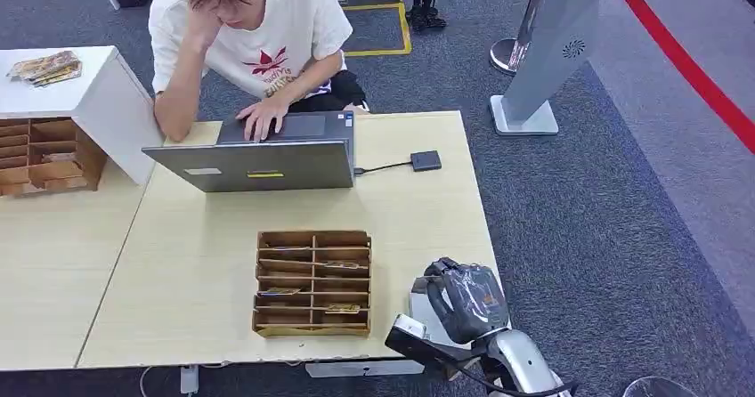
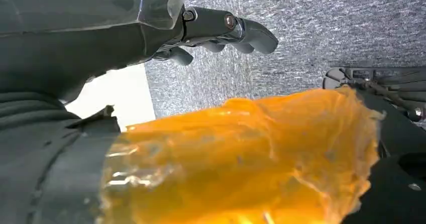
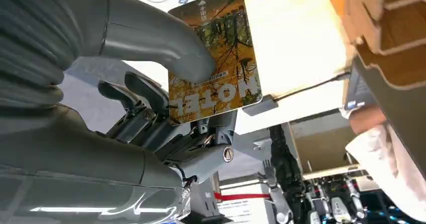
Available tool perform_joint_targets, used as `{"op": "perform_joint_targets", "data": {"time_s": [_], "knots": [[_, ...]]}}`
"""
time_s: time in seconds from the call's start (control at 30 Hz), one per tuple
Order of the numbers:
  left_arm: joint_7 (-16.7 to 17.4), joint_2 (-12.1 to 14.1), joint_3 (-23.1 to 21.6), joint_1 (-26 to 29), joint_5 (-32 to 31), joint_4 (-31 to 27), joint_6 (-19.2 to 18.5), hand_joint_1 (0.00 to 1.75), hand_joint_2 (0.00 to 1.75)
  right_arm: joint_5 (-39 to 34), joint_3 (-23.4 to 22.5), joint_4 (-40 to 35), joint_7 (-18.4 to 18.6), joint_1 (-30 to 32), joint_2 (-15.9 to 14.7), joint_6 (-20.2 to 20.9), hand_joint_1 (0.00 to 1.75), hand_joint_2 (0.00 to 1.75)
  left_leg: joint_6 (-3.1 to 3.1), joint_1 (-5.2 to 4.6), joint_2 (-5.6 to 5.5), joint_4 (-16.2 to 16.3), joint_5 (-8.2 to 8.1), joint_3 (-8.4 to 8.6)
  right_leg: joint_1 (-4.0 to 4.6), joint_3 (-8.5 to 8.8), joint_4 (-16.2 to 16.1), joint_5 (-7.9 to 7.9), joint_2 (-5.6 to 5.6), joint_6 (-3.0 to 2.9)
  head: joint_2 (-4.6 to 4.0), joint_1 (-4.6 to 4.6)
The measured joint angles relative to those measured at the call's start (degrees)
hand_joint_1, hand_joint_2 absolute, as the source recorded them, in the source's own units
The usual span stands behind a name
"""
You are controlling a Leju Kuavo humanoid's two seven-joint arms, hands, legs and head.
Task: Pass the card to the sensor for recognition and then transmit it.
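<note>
The card (image 3: 216, 58) was a hotel key card printed with an orange and yellow picture of autumn trees, with the word "HOTEL" in large white letters along one short edge and a small white logo at the opposite end. It was pinched in the right hand (image 3: 166, 83), the thick grey thumb pressed on its printed face and the darker fingers behind it. It was held above a flat white sensor (image 1: 427, 312) lying at the near right corner of the light wooden table (image 1: 418, 210), its printed face turned away from the pad.
</note>
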Motion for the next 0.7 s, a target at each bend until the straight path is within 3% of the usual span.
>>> {"op": "perform_joint_targets", "data": {"time_s": [0.2, 0.53, 0.7], "knots": [[0.0, 0.09, 0.0, 0.0, -0.07, 0.0, -0.09, 0.0, 0.0, -0.31, 0.81, 0.13, 0.46, -0.77, -2.25, 1.32, 1.75, 1.75, 0.0, 0.0, 0.0, 0.0, 0.0, 0.01, 0.0, 0.01, 0.0, 0.0, 0.0, 0.0, 0.0, 0.0], [0.0, 0.09, 0.0, -0.02, -0.09, 0.0, -0.09, 0.0, 0.0, -0.31, 1.27, 0.5, 0.53, -1.16, -3.28, 1.38, 1.75, 1.75, 0.0, 0.0, 0.0, 0.0, 0.0, 0.02, 0.0, 0.02, 0.0, 0.0, 0.0, 0.0, 0.0, -0.02], [0.0, 0.11, 0.0, -0.02, -0.33, 0.0, -0.09, 0.0, 0.0, -0.94, 1.47, 0.53, 1.77, -1.91, -4.37, 4.72, 1.75, 1.75, 0.0, 0.0, 0.0, 0.0, 0.0, 0.03, 0.0, 0.03, 0.0, 0.0, 0.0, 0.0, 0.0, 0.0]]}}
